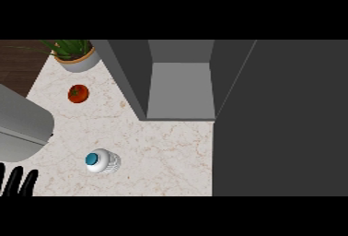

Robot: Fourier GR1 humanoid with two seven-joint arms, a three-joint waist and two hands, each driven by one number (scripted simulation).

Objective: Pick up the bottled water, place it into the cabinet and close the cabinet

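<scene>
The pick-up looks not yet begun: the clear ribbed plastic water bottle with a blue cap (102, 161) stands upright and untouched on the pale marble tabletop (163, 152), at about seven o'clock from the open grey cabinet (180, 87). The black left hand (18, 182), fingers straight and spread, rests at the lower left edge; the right hand is unseen. Next, I judge, a hand must reach the bottle and curl round it.

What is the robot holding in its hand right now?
Nothing. The left hand rests open at the lower left edge, apart from the bottled water. The right hand isn't in view.
</scene>
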